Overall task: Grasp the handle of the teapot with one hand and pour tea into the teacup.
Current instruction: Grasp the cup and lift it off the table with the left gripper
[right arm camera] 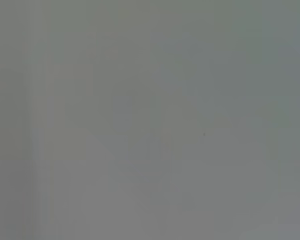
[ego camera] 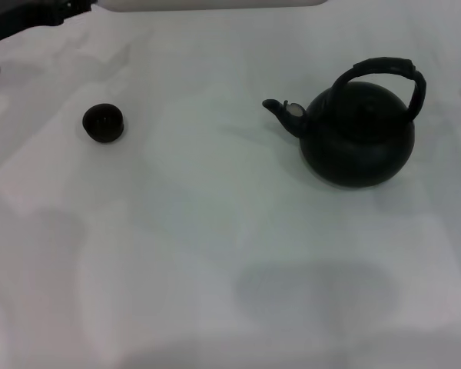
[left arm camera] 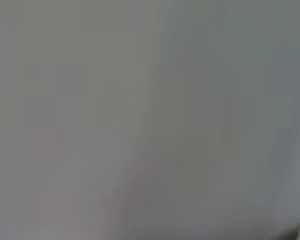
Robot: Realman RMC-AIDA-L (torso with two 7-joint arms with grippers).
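The round black teapot (ego camera: 359, 138) stands upright on the white table at the right of the head view. Its short spout (ego camera: 280, 110), with a pale spot, points left. The thick black arched handle (ego camera: 384, 69) spans its top, and nothing touches it. Far to the left sits the small dark teacup (ego camera: 103, 123), upright and alone. No tea shows. Part of the left arm appears in the head view. Both wrist views show only a plain grey-white surface.
The white cloth-covered table (ego camera: 215, 254) fills the head view. Part of the left arm, dark with a cable (ego camera: 23, 19), shows at the far left corner. A pale flat object (ego camera: 215, 4) sits along the far edge.
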